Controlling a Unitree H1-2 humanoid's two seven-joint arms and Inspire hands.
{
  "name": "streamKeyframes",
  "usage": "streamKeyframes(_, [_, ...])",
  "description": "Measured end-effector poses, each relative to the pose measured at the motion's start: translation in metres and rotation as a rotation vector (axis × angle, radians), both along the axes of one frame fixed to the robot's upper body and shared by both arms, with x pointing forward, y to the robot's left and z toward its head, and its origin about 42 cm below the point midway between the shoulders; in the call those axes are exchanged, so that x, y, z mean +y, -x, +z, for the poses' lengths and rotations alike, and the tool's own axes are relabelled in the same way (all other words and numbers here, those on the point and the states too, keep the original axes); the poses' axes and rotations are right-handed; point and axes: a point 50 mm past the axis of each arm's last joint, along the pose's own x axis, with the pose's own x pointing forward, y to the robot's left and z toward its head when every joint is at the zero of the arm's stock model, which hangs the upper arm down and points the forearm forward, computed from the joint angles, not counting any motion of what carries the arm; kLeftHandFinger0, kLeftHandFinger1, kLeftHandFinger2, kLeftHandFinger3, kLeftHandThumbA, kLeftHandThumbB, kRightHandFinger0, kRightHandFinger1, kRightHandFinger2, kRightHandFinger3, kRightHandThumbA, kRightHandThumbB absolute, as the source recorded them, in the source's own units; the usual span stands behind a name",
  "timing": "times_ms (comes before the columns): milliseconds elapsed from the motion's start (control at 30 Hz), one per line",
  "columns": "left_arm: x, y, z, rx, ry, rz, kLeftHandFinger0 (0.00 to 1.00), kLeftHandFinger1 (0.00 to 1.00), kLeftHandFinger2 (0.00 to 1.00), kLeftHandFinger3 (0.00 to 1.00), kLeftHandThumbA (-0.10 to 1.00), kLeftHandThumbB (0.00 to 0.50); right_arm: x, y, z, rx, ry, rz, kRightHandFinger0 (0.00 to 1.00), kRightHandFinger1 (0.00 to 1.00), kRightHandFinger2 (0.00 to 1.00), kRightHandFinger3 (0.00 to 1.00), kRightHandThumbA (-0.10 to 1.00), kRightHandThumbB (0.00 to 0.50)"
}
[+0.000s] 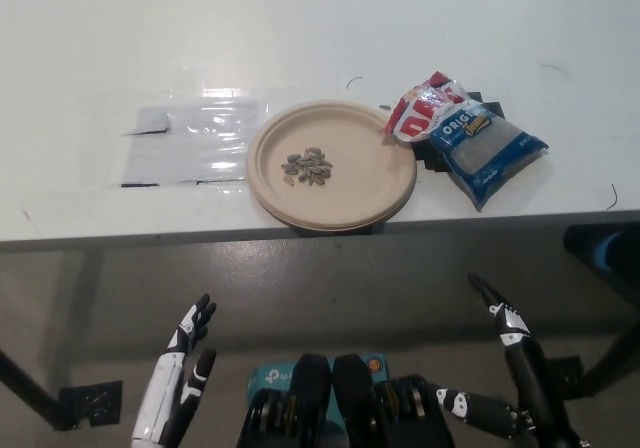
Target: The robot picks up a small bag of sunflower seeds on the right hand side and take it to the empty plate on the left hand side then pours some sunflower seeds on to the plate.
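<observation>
A tan paper plate [375,173] lies at the table's front edge with a small heap of sunflower seeds [306,166] left of its middle. The seed bag [466,136], red at its far end and blue and clear at its near end, lies flat on the table just right of the plate. My black right hand [508,368] hangs open below the table edge at the lower right, well clear of the bag. At the lower left my white left hand [182,383] rests open, also below the table.
A clear plastic sheet [190,140] is taped to the white table [300,38] left of the plate. A black pad [434,158] shows under the bag. The table's front edge [150,236] crosses the picture at mid height, with floor below it.
</observation>
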Motion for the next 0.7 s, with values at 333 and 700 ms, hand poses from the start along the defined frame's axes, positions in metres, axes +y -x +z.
streamKeyframes(333, [0.000, 0.000, 0.000, 0.000, 0.000, 0.001, 1.00, 1.00, 1.00, 1.00, 1.00, 0.226, 0.000, -0.001, 0.001, -0.003, -0.013, 0.003, 1.00, 1.00, 1.00, 1.00, 1.00, 0.301])
streamKeyframes(700, [0.000, -0.007, 0.005, -0.021, -0.002, 0.000, 1.00, 1.00, 1.00, 1.00, 1.00, 0.217, 0.002, -0.011, 0.009, -0.028, -0.018, 0.014, 1.00, 1.00, 1.00, 1.00, 1.00, 0.297])
